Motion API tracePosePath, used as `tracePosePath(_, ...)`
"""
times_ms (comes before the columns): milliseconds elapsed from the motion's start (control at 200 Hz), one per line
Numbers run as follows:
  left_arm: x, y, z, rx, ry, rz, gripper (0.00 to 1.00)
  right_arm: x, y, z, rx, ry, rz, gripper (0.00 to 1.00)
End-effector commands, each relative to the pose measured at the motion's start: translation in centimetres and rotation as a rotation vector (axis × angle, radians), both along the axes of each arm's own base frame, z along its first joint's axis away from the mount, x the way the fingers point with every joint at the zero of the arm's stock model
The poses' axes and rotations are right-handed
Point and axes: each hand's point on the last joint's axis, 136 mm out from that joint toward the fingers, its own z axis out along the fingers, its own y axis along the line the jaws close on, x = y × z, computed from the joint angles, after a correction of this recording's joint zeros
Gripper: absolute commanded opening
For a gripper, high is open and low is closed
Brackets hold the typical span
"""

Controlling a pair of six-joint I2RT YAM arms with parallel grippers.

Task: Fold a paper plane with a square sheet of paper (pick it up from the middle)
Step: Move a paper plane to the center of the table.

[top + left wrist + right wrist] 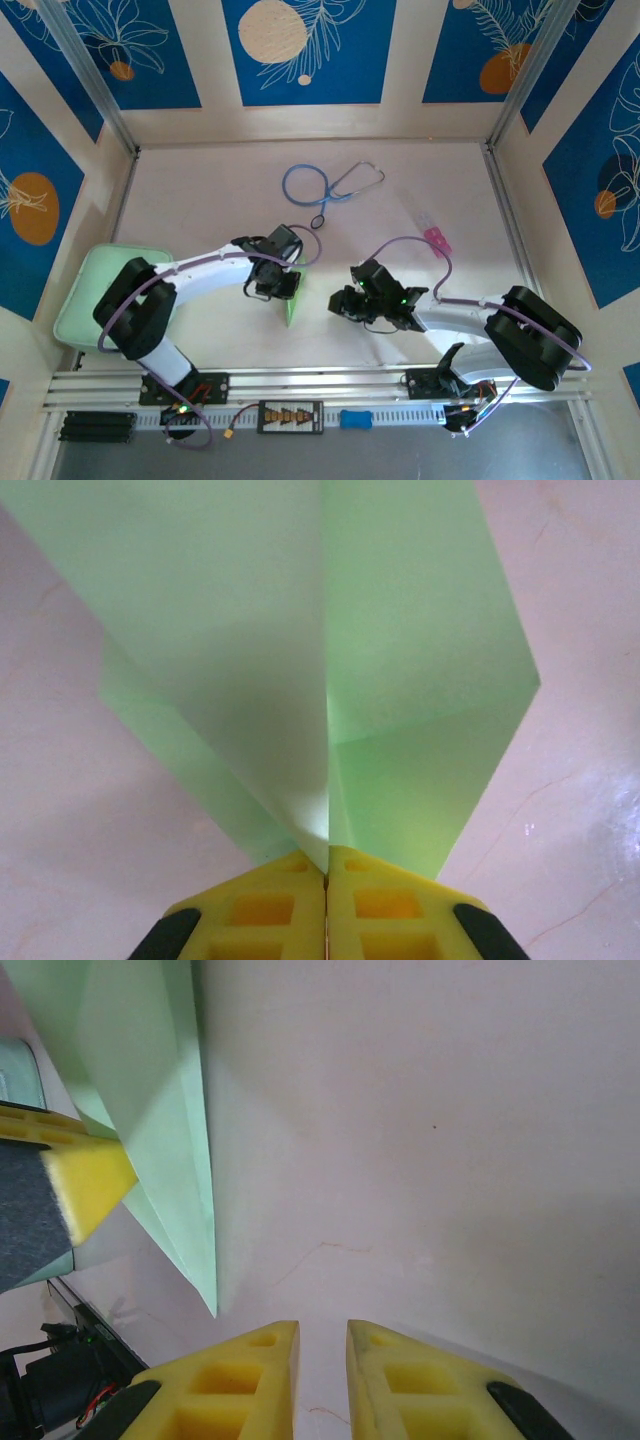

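The square sheet of paper stands folded into a pointed pale green paper plane [292, 306] on the table between the two arms. My left gripper [273, 284] is shut on its centre crease. In the left wrist view the flaps of the paper plane [410, 670] spread away on either side of the closed left gripper [326, 866]. My right gripper [341, 302] hovers just right of the plane, a little open, with nothing between its fingers. In the right wrist view the right gripper [322, 1336] is over bare table, with the plane's tip [170, 1130] at the left beside a left finger pad [88, 1185].
A blue stethoscope [328, 186] lies at the back middle of the table. A small pink item [437, 238] lies at the right. A mint-green tray [92, 290] sits at the left edge under the left arm. A metal rail [320, 380] runs along the near edge.
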Motion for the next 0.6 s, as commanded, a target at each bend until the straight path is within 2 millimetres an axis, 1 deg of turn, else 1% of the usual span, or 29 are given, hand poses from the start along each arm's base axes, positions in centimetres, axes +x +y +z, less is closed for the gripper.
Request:
tracePosePath(0,0.0,0.0,0.1,0.029,0.002,-0.017,0.11,0.0,-0.6,-0.7,-0.029,0.001,-0.006,0.21)
tracePosePath(165,0.0,-0.2,0.0,0.018,0.009,-0.019,0.19,0.0,-0.5,-0.7,-0.029,0.003,-0.006,0.21)
tracePosePath(330,-0.1,-0.6,0.0,0.001,0.01,-0.024,0.21,-0.1,-0.4,-0.9,-0.037,0.017,-0.002,0.21)
tracePosePath(460,-0.3,-0.9,-0.1,-0.012,0.02,-0.038,0.21,-0.1,-0.2,-0.9,-0.037,0.02,0.005,0.21)
tracePosePath(545,-0.3,-0.9,-0.1,-0.014,0.022,-0.043,0.15,0.1,0.3,-0.4,-0.013,0.01,0.011,0.21)
tracePosePath(595,-0.2,-0.9,0.0,-0.012,0.016,-0.043,0.14,0.1,0.7,-0.1,0.001,0.009,0.014,0.22)
